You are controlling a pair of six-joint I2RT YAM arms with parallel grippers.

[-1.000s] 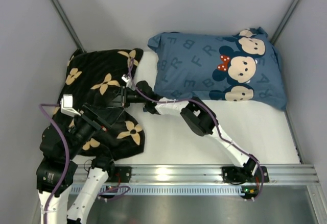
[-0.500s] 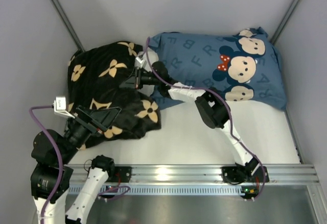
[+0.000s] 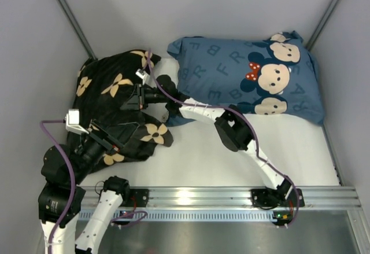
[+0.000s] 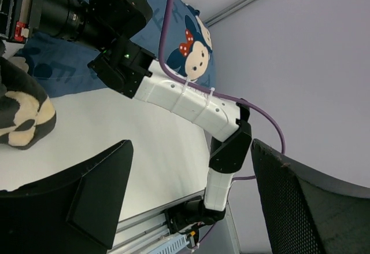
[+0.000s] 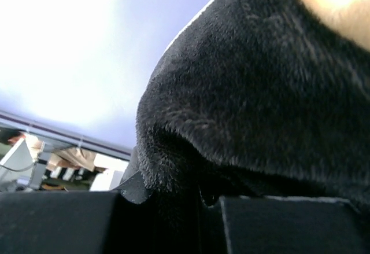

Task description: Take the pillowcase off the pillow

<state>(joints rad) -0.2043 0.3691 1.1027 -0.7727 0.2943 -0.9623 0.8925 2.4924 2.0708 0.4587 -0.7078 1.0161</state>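
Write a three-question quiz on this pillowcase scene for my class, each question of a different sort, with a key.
1. True or false: the right arm's fingers are shut on the black flowered pillowcase.
2. What lies to the right of the pillowcase in the top view? A) a blue pillow with cartoon mice B) a folded towel C) a basket
3. Fill in the blank: the left arm's fingers are ____, with nothing between them.

Key: 1 true; 2 A; 3 open.
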